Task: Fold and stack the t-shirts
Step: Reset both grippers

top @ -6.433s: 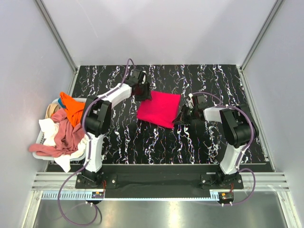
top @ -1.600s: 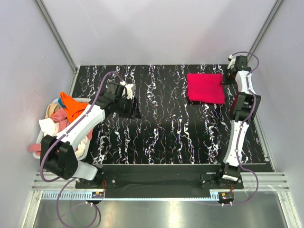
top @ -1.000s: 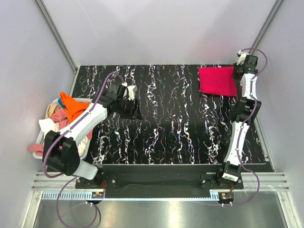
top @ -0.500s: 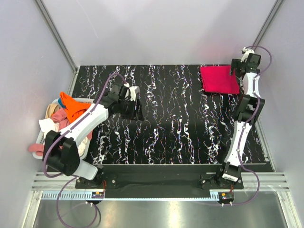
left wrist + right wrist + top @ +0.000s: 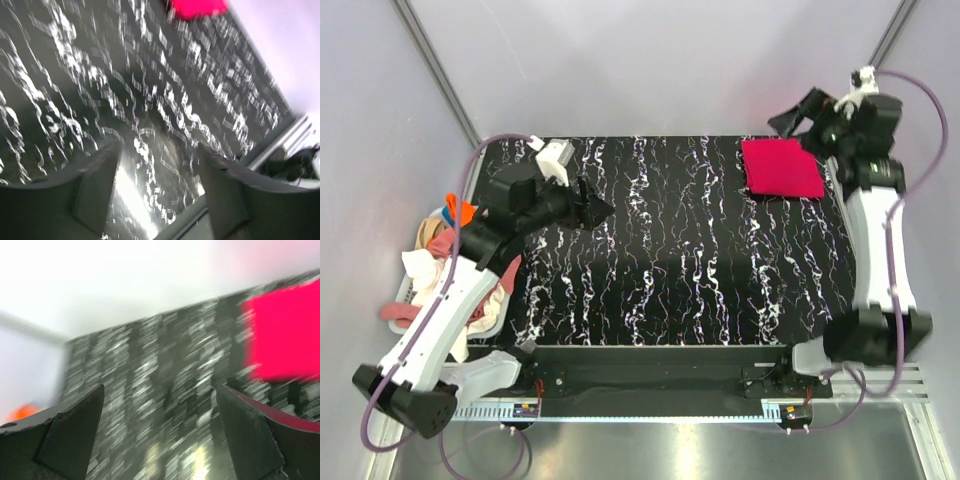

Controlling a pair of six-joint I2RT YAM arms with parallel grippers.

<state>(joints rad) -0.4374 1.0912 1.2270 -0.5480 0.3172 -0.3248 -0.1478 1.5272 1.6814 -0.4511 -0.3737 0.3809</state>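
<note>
Top view: the left arm leans rightward, the left gripper above the table's left part. The right arm stands tall, the right gripper near the folded red t-shirt in the far right corner. Other t-shirts heap at the left edge.

Left wrist: fingers apart, empty.

Right wrist: fingers wide apart, empty.

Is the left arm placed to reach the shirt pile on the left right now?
Likely yes. The left gripper is open and empty over the table, close beside the shirt pile, with nothing lying between them. Its own forearm crosses above the pile, so it may need to pull back first.
</note>
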